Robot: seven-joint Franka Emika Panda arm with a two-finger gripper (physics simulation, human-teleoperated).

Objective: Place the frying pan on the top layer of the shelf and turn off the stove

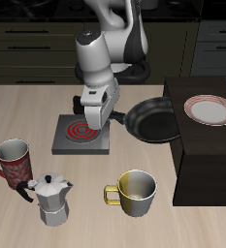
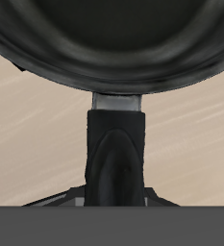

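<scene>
Exterior view, shelf (image 1: 197, 160): dark box unit at one side of the table, flat top carrying a white red-rimmed plate (image 1: 209, 109).
Arm: white Franka (image 1: 107, 48) bent down over the middle of the table, beside the hotplate.
Frying pan (image 1: 153, 120): black, round and shallow, lifted off the table, its far side below the shelf's top and hidden by it; its handle (image 1: 113, 113) runs back toward the gripper.
Stove (image 1: 81, 135): grey square hotplate, red spiral coil showing, nothing on it.
Gripper (image 1: 93, 114): fingers closed on the pan handle; the wrist view shows the handle (image 2: 116, 135) running straight from the fingers to the pan bowl (image 2: 113, 43).
Moka pot (image 1: 52, 201): silver, near the front edge.
Mugs: a yellow mug (image 1: 134, 193) beside the shelf, a red patterned mug (image 1: 14, 161) beside the moka pot.
</scene>
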